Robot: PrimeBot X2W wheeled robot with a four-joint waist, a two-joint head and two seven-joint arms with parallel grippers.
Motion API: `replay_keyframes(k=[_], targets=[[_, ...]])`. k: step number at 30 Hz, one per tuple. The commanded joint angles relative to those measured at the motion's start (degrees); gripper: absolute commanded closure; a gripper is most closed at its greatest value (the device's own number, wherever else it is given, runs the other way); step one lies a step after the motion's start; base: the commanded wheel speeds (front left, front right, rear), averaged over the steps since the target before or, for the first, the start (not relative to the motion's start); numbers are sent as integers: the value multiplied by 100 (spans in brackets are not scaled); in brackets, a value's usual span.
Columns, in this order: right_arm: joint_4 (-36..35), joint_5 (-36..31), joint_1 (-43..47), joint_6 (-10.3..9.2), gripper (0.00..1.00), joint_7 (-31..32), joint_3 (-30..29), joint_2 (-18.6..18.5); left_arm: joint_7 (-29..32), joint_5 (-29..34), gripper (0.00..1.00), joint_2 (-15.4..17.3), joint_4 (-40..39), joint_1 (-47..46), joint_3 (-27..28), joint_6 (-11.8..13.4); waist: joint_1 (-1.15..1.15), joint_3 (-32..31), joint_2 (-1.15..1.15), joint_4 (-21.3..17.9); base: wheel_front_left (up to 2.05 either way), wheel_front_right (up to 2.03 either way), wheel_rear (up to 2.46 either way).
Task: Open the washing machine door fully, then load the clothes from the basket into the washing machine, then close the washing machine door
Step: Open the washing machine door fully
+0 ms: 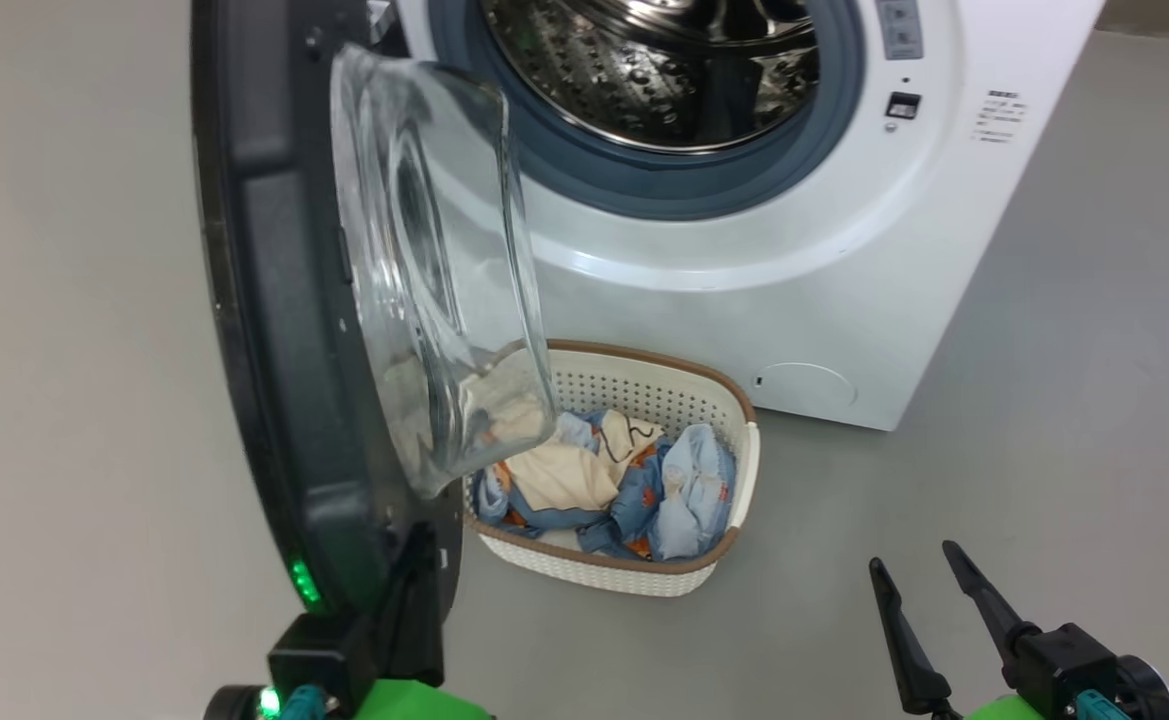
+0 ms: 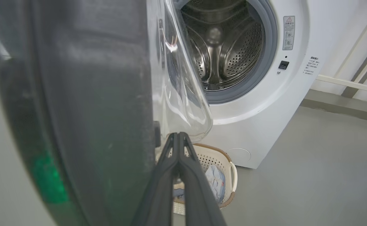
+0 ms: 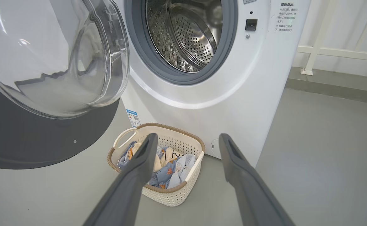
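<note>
One washing machine door (image 1: 274,300), standing open
Beside its rim, left end effector (image 2: 178,135) closed tight; right end effector (image 1: 912,557) wide, empty, short of the basket (image 1: 644,355).

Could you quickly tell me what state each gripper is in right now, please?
Left gripper: shut, holding nothing.
Right gripper: open, holding nothing.
</note>
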Motion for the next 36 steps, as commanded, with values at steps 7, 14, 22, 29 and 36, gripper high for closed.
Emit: replay_keyframes(k=[7,14,22,29,36], targets=[[-262,-131,-220,35,0,-33,0,-33,-301,-63,100,203,-66,-1,592,201,0,136,0,298,0,0,0],[-363,-171,-238,35,0,30,-70,-33,-555,-186,100,323,127,-63,946,189,0,195,0,454,0,0,0],[-462,-224,-294,35,0,83,-77,-33,-836,-368,100,567,592,-255,1480,119,0,286,0,488,0,0,0],[-543,-296,-344,35,0,125,-96,-33,-1102,-565,100,691,1059,-541,1984,-59,0,394,0,465,0,0,0],[-692,-363,-354,35,0,212,-121,-33,-1241,-742,100,728,1772,-943,2507,-428,0,484,0,438,0,0,0]])
